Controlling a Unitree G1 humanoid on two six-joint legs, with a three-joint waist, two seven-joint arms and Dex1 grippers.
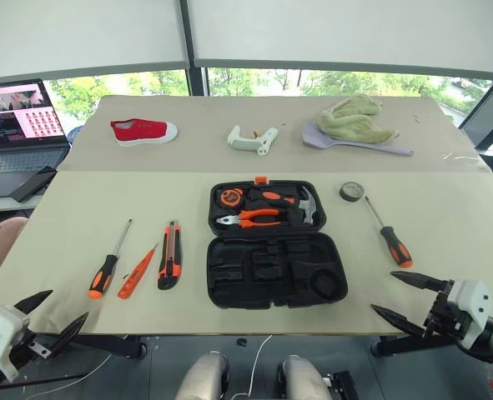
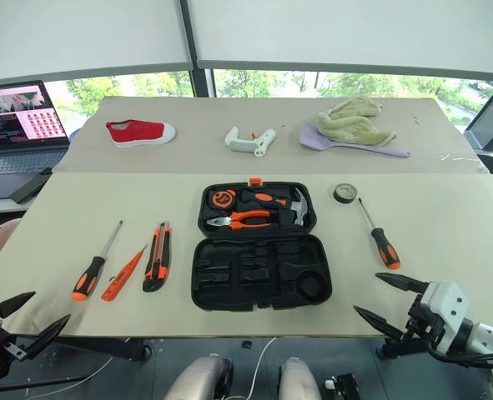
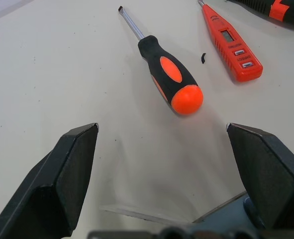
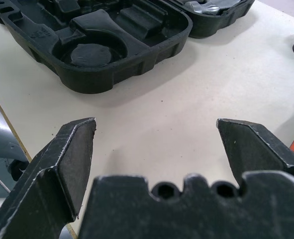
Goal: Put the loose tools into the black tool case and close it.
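The beige table point(image 1: 446, 250) carries the black tool case point(image 1: 275, 246) lying open at its middle, and everything else is placed from that case. The case's far half holds an orange round tape measure point(image 1: 229, 197), orange-handled pliers point(image 1: 259, 218) and a hammer point(image 1: 306, 206); its near half, with moulded slots and a round recess, holds nothing. An orange latch point(image 1: 261, 179) sits on the far edge.

Left of the case, well apart from it, lie the utility knife point(image 1: 170, 257), then the slim orange tester screwdriver point(image 1: 137, 273), then a black-and-orange screwdriver point(image 1: 108, 262), all roughly parallel with bare tabletop between them. Right of the case lies the second screwdriver point(image 1: 388, 233), with the small dark tape roll point(image 1: 351, 192) just beyond its tip.

The case's near half reaches almost to the table's front edge; open surface runs along that edge on both sides.

The left gripper point(image 1: 50, 317) hangs off the front edge, fingers spread wide and empty, the left screwdriver's handle ahead of it. The right gripper point(image 1: 404, 300) hovers at the front edge right of the case, fingers spread wide and empty, the case's near corner ahead of it in the wrist view.
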